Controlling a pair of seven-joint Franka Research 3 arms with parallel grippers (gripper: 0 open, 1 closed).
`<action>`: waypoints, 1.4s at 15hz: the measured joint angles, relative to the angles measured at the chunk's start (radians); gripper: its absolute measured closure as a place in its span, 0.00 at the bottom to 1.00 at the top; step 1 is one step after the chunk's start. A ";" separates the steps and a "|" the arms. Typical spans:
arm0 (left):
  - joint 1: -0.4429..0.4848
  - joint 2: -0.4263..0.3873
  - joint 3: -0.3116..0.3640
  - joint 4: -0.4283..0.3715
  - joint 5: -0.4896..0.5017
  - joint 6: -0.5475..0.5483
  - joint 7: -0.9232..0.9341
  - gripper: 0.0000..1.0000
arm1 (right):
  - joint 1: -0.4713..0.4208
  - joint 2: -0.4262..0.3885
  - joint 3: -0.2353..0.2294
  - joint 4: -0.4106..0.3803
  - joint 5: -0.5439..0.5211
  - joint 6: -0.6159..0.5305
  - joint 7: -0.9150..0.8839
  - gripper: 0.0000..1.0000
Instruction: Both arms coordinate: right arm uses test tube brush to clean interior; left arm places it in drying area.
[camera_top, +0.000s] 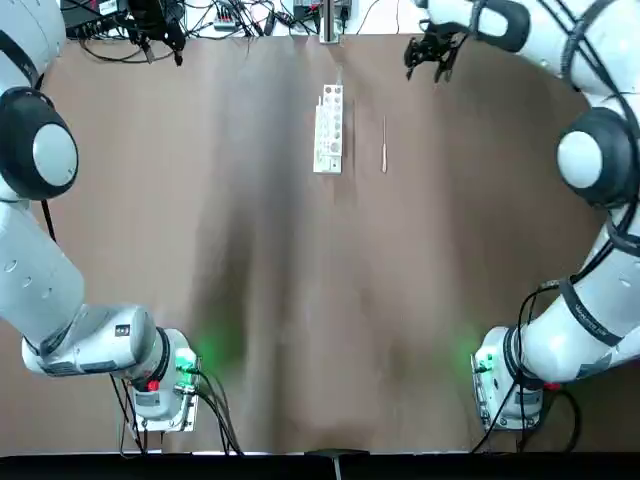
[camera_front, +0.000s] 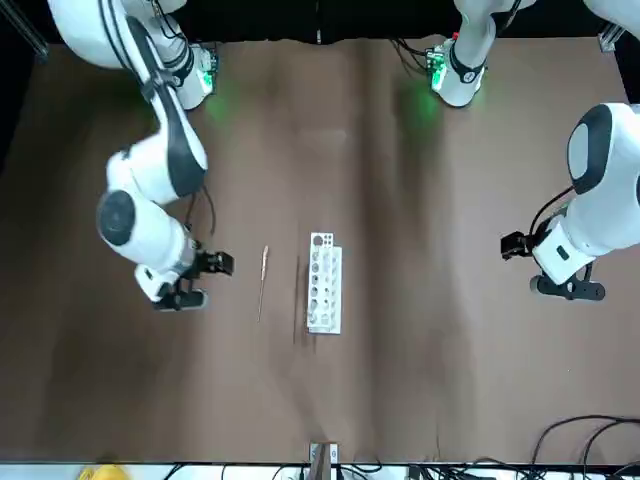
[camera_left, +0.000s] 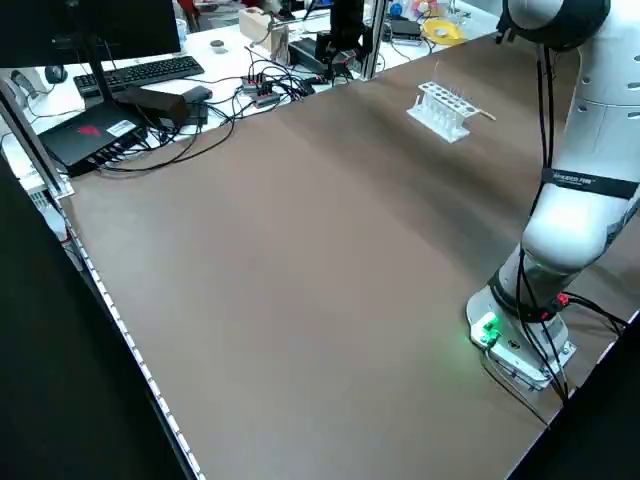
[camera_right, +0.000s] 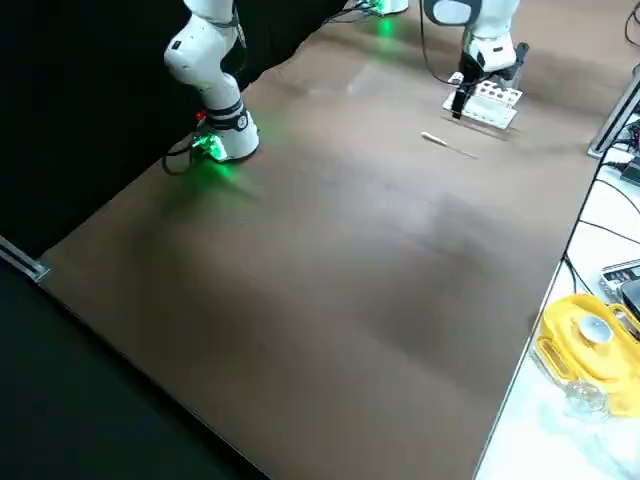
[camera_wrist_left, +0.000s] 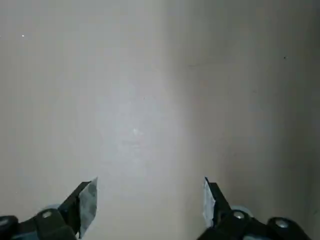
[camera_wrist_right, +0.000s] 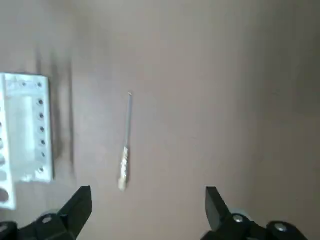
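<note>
Item: one test tube brush (camera_top: 384, 150), thin and pale, lying flat on the brown counter (camera_top: 450, 300), just to the right of the rack and apart from it; its thicker end points to the near side.

Item: one white test tube rack (camera_top: 333, 130) with round holes, the drying area, standing around the middle of the counter's far part. Whether a tube sits in it, I cannot tell.

Item: right hand (camera_wrist_right: 148, 192), black, two fingers spread, holding nothing; raised over the far right part, to the right of the brush.

Item: left hand (camera_wrist_left: 150, 187), likewise spread and holding nothing; at the far left, well apart from the rack.

Step in hand, by my reckoning: the opening one, fetching the tools, with cleaning not begun. Next move: the right hand should shift left, line up over the brush and descend low, since so slender a handle needs a centred pinch.
</note>
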 joint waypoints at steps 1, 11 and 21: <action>0.003 0.000 0.000 0.001 0.000 0.000 0.000 0.00 | 0.015 0.039 0.000 0.030 0.000 0.018 0.015 0.00; 0.005 -0.001 0.005 0.016 0.000 0.003 0.000 0.00 | 0.126 0.359 -0.048 0.201 -0.001 0.239 0.103 0.03; 0.005 -0.001 0.005 0.016 0.000 0.003 0.000 0.00 | 0.183 0.433 -0.082 0.223 -0.051 0.261 0.110 0.32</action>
